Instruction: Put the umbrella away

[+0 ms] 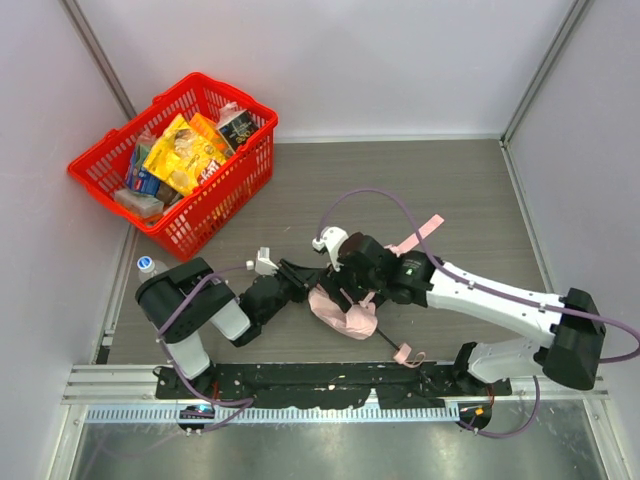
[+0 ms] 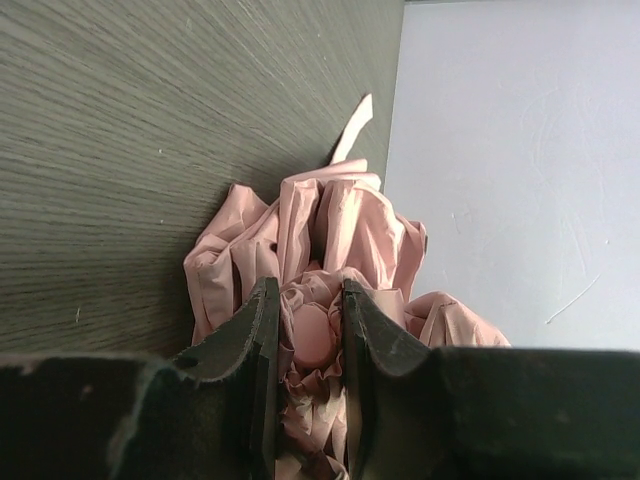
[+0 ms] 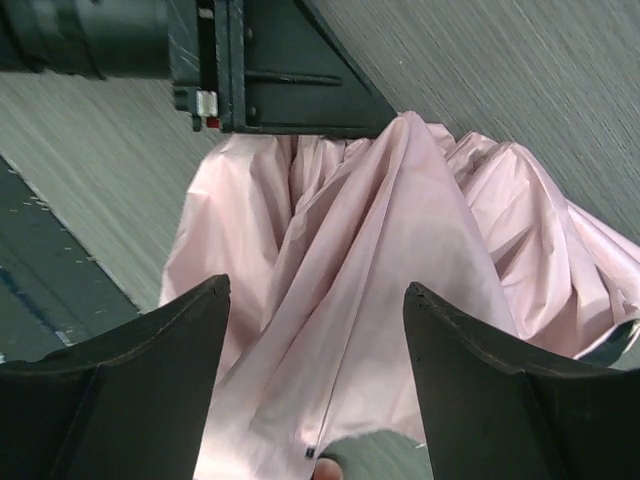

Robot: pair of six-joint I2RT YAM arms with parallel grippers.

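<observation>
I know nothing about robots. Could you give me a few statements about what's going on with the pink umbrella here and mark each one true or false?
1. The left end effector is shut on the umbrella. True.
2. The umbrella lies inside the red basket. False: it lies on the table between the two arms; the basket holds snack packets.
3. The right end effector stands open over the pink fabric. True.
4. The umbrella is spread fully open. False: its fabric is bunched in folds.

Grey wood-grain tabletop (image 1: 440, 190) boxed by pale lilac walls (image 1: 350, 60); metal posts (image 1: 540, 70) stand at the far corners.
</observation>
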